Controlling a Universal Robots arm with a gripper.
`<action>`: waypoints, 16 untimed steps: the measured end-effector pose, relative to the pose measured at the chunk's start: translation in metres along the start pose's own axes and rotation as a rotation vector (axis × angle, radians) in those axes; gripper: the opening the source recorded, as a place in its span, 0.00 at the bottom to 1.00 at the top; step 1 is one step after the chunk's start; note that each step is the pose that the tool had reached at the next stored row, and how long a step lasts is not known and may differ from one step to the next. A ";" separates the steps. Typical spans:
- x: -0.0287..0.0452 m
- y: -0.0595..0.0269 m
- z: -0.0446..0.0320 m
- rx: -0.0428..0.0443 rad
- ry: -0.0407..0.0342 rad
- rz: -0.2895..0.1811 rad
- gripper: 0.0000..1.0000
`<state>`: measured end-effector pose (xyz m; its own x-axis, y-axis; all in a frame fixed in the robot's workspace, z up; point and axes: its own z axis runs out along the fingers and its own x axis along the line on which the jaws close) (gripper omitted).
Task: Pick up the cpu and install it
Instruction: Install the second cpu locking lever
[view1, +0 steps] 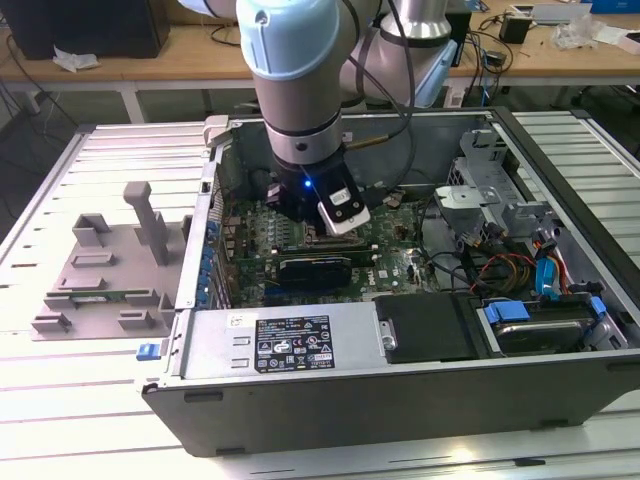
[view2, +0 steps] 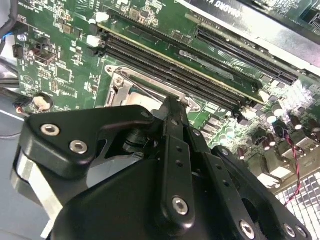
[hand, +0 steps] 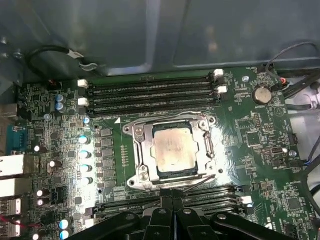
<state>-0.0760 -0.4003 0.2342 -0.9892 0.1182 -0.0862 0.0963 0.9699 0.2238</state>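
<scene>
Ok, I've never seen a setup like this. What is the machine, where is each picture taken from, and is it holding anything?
The machine is a single robot arm with a pincer at its end. The exterior view comes from a camera off the arm. It shows the arm reaching down into an open computer case that lies on a slatted metal table. A grey tray sits on the table at the exterior view's left. The two wrist views come from cameras riding on the arm, looking past the pincer at the green motherboard. In the first wrist view the cpu, a silver square, lies in its socket. The pincer hangs by the socket's edge and the cpu is not in it.
</scene>
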 end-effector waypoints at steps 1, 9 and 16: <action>0.0007 -0.0001 0.0027 0.0047 -0.0006 -0.001 0.11; 0.0143 -0.0042 0.0140 -0.0052 0.0005 0.001 0.11; 0.0220 -0.0072 0.0231 -0.0310 0.0030 0.004 0.11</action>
<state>-0.0959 -0.3998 0.2083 -0.9892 0.1213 -0.0823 0.0968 0.9623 0.2541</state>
